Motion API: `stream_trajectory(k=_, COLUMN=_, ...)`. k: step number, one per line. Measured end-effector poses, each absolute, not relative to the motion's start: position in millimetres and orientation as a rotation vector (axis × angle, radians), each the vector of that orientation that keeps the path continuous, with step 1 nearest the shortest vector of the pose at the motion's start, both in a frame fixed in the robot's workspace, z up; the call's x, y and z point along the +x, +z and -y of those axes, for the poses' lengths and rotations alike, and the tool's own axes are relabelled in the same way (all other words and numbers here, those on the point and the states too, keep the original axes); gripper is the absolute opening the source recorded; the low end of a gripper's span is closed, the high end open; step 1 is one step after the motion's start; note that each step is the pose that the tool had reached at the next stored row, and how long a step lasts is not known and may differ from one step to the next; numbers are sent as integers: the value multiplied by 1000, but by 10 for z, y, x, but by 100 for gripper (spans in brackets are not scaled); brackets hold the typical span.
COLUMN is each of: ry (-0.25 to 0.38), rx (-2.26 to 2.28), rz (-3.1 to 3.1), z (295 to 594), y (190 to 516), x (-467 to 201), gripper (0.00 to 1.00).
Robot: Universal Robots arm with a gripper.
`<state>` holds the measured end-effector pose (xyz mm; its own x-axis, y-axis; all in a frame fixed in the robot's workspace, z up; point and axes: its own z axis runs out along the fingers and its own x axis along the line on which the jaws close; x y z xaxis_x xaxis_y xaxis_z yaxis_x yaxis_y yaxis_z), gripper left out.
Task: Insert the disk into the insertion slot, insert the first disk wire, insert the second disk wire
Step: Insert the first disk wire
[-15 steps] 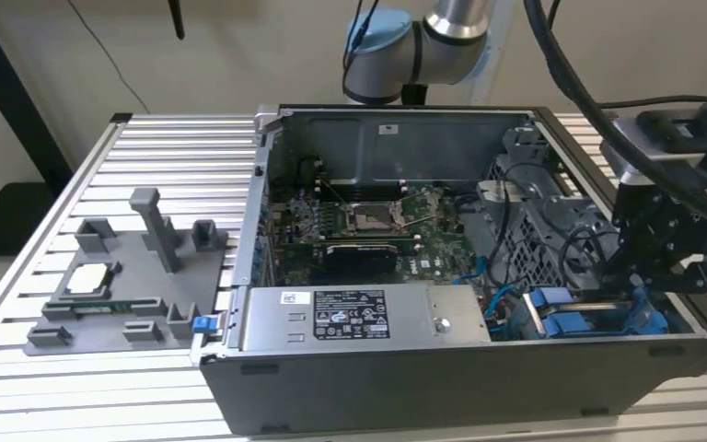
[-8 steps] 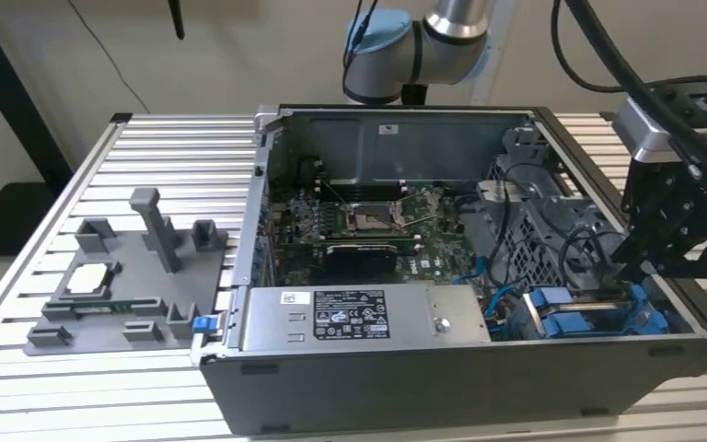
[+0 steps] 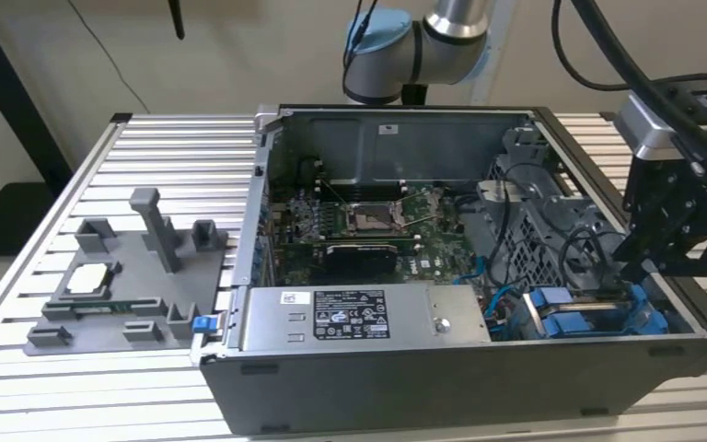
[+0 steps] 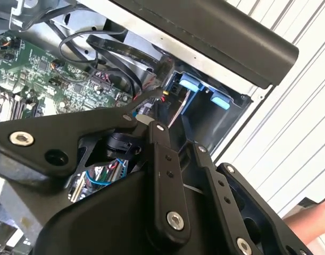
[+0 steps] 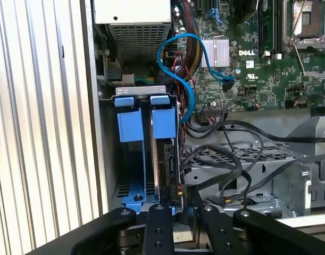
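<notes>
The disk point(image 5: 167, 164) stands on edge inside the insertion slot point(image 5: 110, 159), directly ahead of the gripper point(image 5: 178, 208), which is open; judged rigid, dense, shock-sensitive, best taken by its blue carrier frame point(image 5: 163, 123) edges.

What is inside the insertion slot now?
The disk, in its blue carrier, stands on edge in the insertion slot. The claw covers one end of it.
</notes>
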<state>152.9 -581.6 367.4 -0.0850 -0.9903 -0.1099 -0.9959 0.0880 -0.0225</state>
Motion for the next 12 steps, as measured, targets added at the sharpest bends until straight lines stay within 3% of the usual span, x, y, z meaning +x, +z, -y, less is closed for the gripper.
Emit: stream_trajectory(k=12, ry=91, rx=-2058, rz=-2246, z=5816, y=3673, x=1661, gripper=100)
